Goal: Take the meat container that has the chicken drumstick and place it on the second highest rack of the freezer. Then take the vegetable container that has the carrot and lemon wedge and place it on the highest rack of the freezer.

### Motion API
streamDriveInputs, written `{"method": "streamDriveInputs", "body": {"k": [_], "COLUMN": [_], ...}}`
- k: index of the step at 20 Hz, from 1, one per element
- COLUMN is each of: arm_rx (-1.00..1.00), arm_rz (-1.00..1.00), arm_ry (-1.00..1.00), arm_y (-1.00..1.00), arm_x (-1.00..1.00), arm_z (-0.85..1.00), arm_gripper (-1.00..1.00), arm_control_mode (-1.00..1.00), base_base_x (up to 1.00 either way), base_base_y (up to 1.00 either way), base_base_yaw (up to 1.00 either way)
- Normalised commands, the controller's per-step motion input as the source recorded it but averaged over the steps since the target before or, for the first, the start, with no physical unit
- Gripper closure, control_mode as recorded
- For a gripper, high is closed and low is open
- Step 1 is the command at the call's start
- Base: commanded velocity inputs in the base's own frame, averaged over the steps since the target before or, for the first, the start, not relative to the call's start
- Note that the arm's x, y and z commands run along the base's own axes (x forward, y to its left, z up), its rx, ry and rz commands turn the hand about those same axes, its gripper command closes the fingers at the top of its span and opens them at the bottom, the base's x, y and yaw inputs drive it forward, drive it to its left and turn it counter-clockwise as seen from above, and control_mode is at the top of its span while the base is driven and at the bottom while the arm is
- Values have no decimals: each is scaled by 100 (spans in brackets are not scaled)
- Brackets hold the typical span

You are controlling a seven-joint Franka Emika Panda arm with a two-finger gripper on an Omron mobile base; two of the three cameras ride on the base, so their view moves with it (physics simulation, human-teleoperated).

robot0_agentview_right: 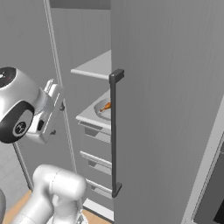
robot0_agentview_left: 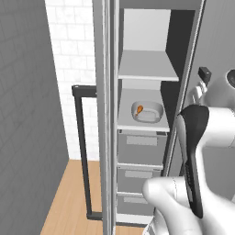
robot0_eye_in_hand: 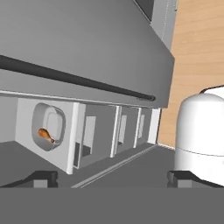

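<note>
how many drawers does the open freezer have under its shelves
3. The top drawer sits right under the shelf holding the meat container, the middle drawer below it, the bottom drawer lowest, partly behind the arm.

White arm (robot0_agentview_left: 215, 124), dark joints

Rendered kitchen, white tiled wall (robot0_agentview_left: 75, 50), wood floor (robot0_agentview_left: 69, 202), tall grey freezer (robot0_agentview_left: 142, 137) (doors open), shelves and drawers

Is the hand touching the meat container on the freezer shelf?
Apart. In the hand view the open hand has both fingertips low in front, while the meat container sits well beyond them, with bare shelf between.
</note>
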Motion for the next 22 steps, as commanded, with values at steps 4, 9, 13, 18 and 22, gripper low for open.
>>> {"method": "streamDriveInputs", "body": {"k": [4,9,13,18,22], "arm_rx": [-1,0,0,0,0], "arm_rz": [0,-1,0,0,0], "arm_ry": [0,0,0,0,0], "arm_y": [5,0,0,0,0], "arm_x": [0,0,0,0,0], "arm_z": [-12,-5,0,0,0], "arm_gripper": [-100,-100,-100,-100,-100], "arm_control_mode": [-100,100,100,100,100], "base_base_x": [0,-15,-99,-94,-43], "base_base_y": [0,-2,-63,-96,-100], "base_base_yaw": [0,0,-7,-29,-32]}}
